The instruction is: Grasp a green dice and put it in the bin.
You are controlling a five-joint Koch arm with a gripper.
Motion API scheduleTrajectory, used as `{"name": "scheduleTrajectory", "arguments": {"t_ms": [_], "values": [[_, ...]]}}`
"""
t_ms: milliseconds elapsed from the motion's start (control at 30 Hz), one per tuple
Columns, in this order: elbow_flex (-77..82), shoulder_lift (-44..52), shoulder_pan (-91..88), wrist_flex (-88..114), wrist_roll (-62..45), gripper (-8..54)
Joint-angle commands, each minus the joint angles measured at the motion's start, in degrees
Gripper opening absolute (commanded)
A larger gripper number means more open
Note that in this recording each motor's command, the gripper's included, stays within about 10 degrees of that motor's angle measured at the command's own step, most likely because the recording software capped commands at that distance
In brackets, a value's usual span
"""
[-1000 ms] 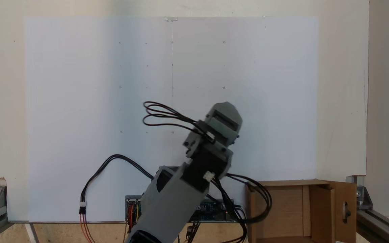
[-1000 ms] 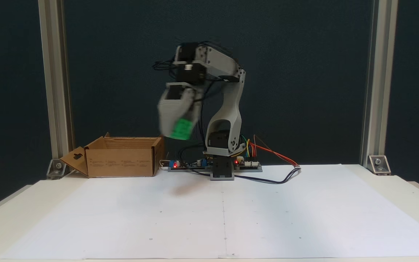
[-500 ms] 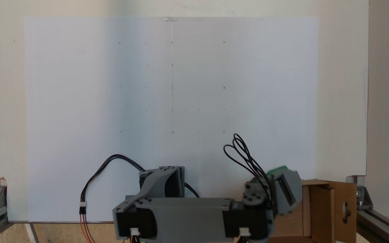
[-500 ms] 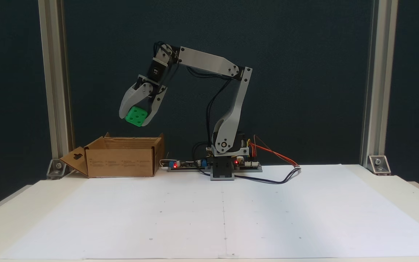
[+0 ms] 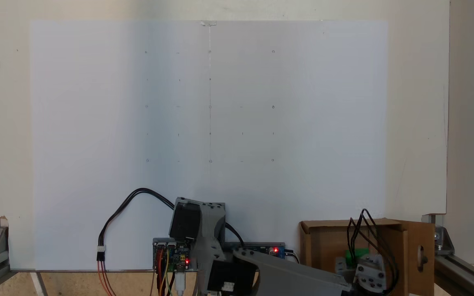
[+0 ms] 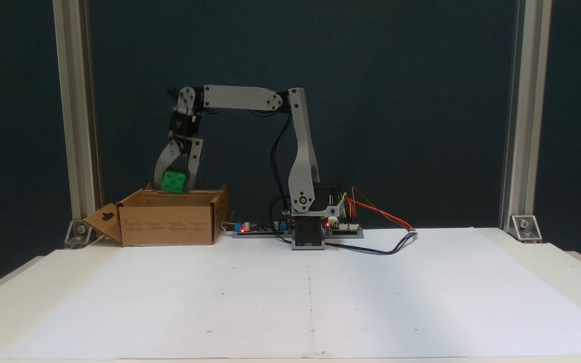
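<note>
The pincer grips the green dice just above the bin; letting go off-centre could bounce it off a flap.

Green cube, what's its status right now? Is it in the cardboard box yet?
Gripper shut on green dice. Dice held at the rim of the bin, not released. Nothing in the way.

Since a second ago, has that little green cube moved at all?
Yes. The green dice, held in the jaws, has travelled left and down toward the cardboard box, now hanging just above its open top.
</note>
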Motion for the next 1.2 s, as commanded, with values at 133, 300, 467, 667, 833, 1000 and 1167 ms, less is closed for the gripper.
{"name": "scheduleTrajectory", "arguments": {"t_ms": [133,300,467,667,833,1000,1167], "values": [[-3.8,-1.3,1.6,0.5,-5.2,11.7],[-3.2,-1.9,3.3,3.0,-5.0,35.5],[-3.2,-1.9,5.0,4.4,-4.0,39.7],[-3.4,3.9,1.8,3.8,4.3,45.5],[-3.4,13.8,-12.0,3.5,14.0,45.4],[-3.4,18.3,-32.2,3.3,19.8,45.5],[-3.4,20.4,-52.8,0.7,20.5,45.4]]}}
